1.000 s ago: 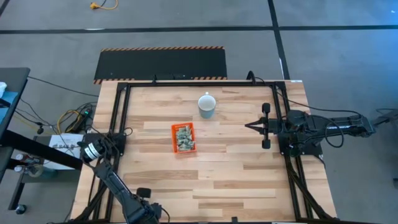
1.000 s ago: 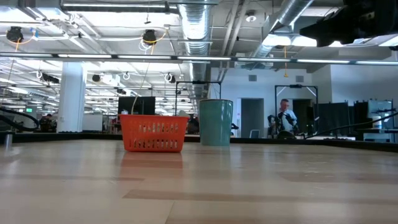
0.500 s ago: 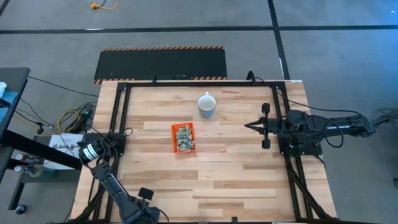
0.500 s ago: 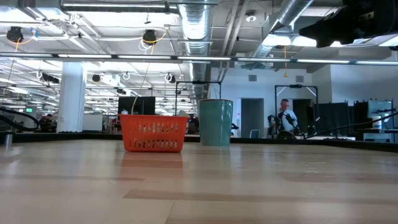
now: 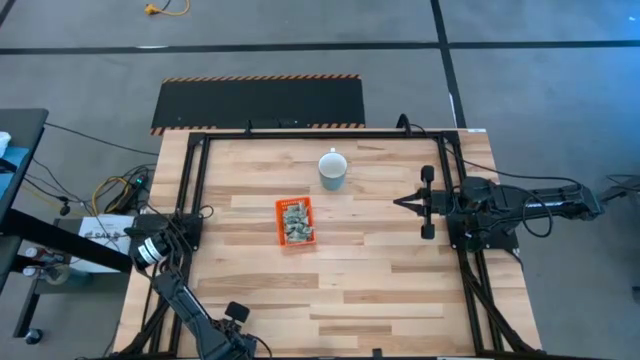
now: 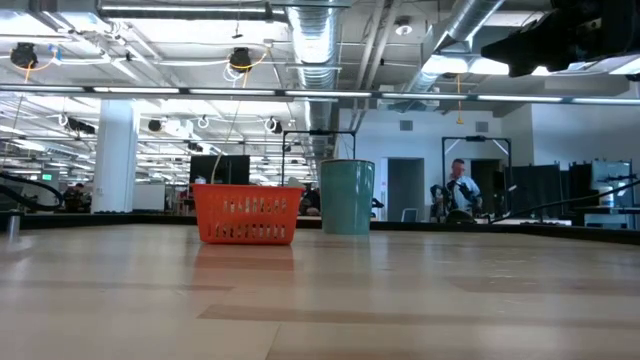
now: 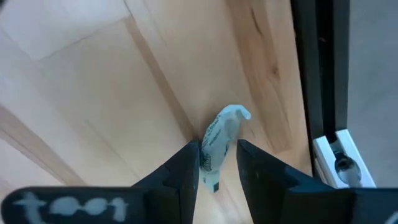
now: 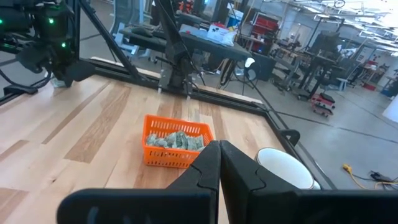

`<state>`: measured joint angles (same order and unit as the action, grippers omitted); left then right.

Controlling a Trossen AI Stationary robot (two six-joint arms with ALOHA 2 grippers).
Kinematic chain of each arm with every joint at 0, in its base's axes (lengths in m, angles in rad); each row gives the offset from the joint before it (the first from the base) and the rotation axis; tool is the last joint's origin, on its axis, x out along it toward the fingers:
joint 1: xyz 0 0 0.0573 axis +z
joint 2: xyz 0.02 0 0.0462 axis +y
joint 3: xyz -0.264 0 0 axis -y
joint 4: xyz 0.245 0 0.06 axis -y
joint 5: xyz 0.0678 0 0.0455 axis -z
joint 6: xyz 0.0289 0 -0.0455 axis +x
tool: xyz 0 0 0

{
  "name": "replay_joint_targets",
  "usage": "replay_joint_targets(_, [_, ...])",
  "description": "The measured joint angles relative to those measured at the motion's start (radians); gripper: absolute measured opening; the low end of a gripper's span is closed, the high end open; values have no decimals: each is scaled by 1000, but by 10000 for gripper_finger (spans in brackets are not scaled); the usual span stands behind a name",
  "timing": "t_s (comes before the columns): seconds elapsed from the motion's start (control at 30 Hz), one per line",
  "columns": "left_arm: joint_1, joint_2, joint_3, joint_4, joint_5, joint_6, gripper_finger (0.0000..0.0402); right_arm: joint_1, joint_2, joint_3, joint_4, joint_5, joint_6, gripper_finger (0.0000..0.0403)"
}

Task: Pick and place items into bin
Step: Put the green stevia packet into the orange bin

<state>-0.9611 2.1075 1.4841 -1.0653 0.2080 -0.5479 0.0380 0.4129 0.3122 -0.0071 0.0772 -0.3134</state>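
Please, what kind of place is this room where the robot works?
Probably a large industrial lab or workshop. Exposed metal ducts and strip lights run under the ceiling, equipment racks and carts stand behind the wooden table, and a person works in the background.

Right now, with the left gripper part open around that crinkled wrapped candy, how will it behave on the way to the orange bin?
The wrapped candy looks tiny, so probably light. Its crinkled wrapper, bent above the left gripper, suggests floppiness. Once pinched, it may slip before the orange bin.
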Motion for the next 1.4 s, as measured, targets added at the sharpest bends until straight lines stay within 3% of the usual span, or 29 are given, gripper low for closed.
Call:
replay_joint_targets(0.3, [-1, 3, 1, 12, -50, -71, 95, 0, 0, 0, 0, 0, 4, 1])
replay_joint_targets(0.57, [-1, 4, 1, 24, -101, -100, 12, 0, 0, 0, 0, 0, 7, 1])
replay_joint_targets(0.63, [-1, 4, 6, 23, -135, -119, 7, 0, 0, 0, 0, 0, 7, 1])
replay_joint_targets(0.97, [58, -19, 187, -56, -478, -73, 2, 0, 0, 0, 0, 0, 11, 1])
replay_joint_targets(1.23, [156, -136, 286, -325, -942, -18, 1, 0, 0, 0, 0, 0, 10, 1])
replay_joint_targets(1.4, [298, -224, 286, -457, -1035, -22, 1, 0, 0, 0, 0, 0, 10, 1])
